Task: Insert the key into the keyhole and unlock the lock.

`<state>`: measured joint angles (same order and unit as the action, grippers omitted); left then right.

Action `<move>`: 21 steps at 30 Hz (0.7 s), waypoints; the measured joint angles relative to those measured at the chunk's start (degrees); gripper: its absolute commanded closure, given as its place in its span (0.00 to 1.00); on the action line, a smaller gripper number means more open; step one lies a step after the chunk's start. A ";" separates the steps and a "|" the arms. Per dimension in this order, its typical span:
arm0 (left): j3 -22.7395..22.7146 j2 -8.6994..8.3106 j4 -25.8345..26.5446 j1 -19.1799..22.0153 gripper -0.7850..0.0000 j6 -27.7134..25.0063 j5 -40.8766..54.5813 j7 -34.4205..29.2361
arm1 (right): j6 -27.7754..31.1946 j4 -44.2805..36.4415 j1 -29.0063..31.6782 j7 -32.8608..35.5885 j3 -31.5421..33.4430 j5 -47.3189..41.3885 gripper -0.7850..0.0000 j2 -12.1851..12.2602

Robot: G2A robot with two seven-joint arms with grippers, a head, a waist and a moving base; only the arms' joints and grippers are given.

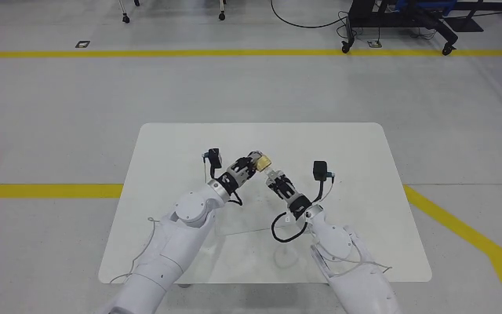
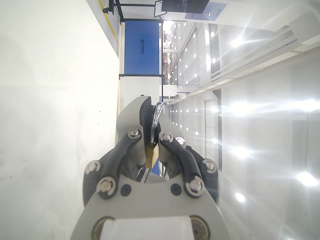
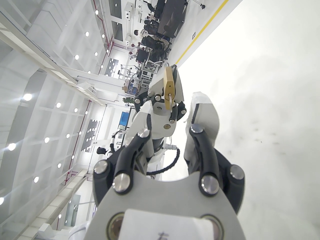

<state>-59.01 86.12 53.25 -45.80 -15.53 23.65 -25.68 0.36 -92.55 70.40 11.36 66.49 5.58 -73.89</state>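
Note:
A brass padlock (image 1: 263, 162) is held above the middle of the white table (image 1: 353, 235) by my left gripper (image 1: 252, 166), which is shut on it. In the left wrist view its brass body (image 2: 151, 154) sits between the fingers, and silver metal (image 2: 158, 114) shows at the fingertips. The right wrist view shows the padlock (image 3: 169, 82) with a small silver key (image 3: 170, 101) sticking out of its keyhole end. My right gripper (image 3: 172, 109) is open just short of the key, touching nothing, and sits close beside the lock (image 1: 274, 178).
Both arms meet over the table's centre, with bare tabletop on all sides of them. Yellow floor lines (image 1: 235, 53) run around the table. A black wheeled frame (image 1: 400, 20) stands far off at the back right.

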 measured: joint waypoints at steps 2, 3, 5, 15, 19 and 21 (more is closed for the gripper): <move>-0.41 -0.07 0.26 -0.19 1.00 -0.22 -0.32 0.46 | 0.30 -0.23 0.28 0.59 0.32 -0.27 0.71 0.04; -0.60 -0.09 0.56 -0.35 1.00 -0.30 -0.58 0.84 | 0.39 -0.33 0.40 1.05 0.50 -0.50 0.81 0.05; -0.70 -0.12 1.05 -0.53 1.00 -0.26 -1.23 1.21 | 0.39 -0.39 0.46 1.56 0.71 -0.67 0.90 0.06; -0.73 -0.08 2.76 -1.13 1.00 1.00 -4.03 1.81 | -0.49 0.38 -0.36 1.69 0.67 -1.01 1.00 -0.27; -1.09 -0.13 3.03 -1.36 1.00 1.18 -4.38 1.40 | -0.52 0.75 -0.66 1.71 0.57 -1.21 1.00 -0.41; -1.41 -0.16 3.03 -1.46 1.00 1.19 -4.26 1.11 | -0.48 0.92 -0.77 1.78 0.55 -1.47 0.97 -0.48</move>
<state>-60.42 85.96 56.28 -47.26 -14.34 19.38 -24.57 -0.12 -91.63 69.62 13.14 67.04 4.11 -74.38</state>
